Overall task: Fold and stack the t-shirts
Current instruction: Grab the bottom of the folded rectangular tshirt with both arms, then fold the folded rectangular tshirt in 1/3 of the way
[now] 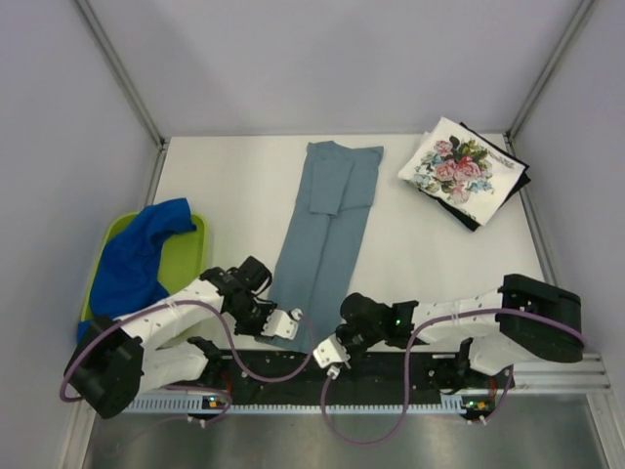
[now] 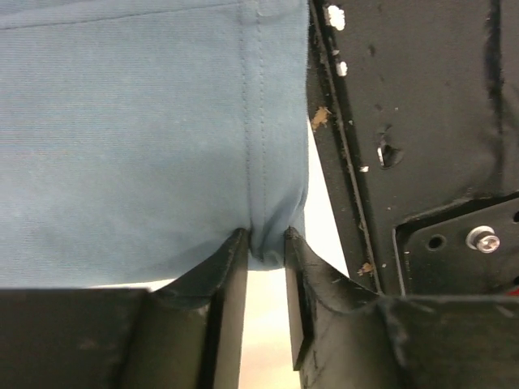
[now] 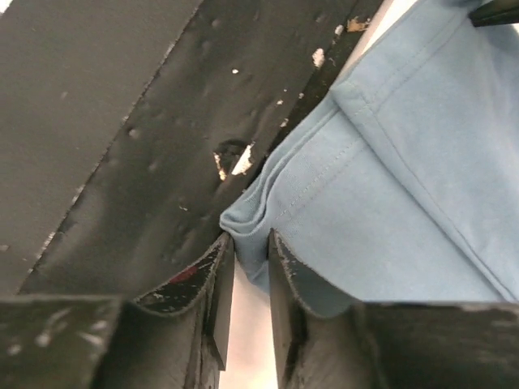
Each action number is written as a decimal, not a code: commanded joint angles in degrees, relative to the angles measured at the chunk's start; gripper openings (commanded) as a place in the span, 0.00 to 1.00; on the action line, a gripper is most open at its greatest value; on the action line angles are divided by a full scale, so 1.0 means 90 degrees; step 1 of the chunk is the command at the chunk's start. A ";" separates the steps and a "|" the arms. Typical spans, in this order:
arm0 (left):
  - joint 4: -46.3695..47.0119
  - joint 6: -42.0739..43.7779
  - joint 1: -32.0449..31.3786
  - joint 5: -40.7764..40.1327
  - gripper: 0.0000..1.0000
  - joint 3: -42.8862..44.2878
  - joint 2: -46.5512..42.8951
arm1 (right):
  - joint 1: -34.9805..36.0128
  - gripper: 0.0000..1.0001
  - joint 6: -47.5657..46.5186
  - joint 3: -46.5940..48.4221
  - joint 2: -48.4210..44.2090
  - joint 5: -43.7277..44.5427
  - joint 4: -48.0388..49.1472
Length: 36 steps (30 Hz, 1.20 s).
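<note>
Step in hand: cross-fold of the grey-blue shirt (image 1: pixel 322 234), which lies on the table (image 1: pixel 234 186) as a long narrow strip, sleeves turned in, running from the far edge to the near edge between the two arms. The left hand (image 2: pixel 266 247) is clamped on the near hem at its left corner, with the stitched seam bunched between the fingers. The right hand (image 3: pixel 251 251) is pinched on the right corner, where several layers stack into a rounded edge just beside the black base plate (image 3: pixel 146 146). Judged next move: raise both corners together, level, and carry the hem toward the collar end. Uneven lift would probably skew the fold. The cloth is a matte, fine-knit cotton-type fabric, limp, with a double-stitched hem. The floral shirt (image 1: pixel 457 168) sits folded square on the black shirt (image 1: pixel 476 221) at the far right. The royal blue shirt (image 1: pixel 137 259) lies crumpled in the lime-green tray (image 1: pixel 200 239), not yet folded.
</note>
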 commanded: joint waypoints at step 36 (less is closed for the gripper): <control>0.1525 -0.2749 0.0539 -0.2020 0.00 0.5902 0.4220 | -0.4652 0.00 0.2117 0.0662 0.0087 0.0936 0.3200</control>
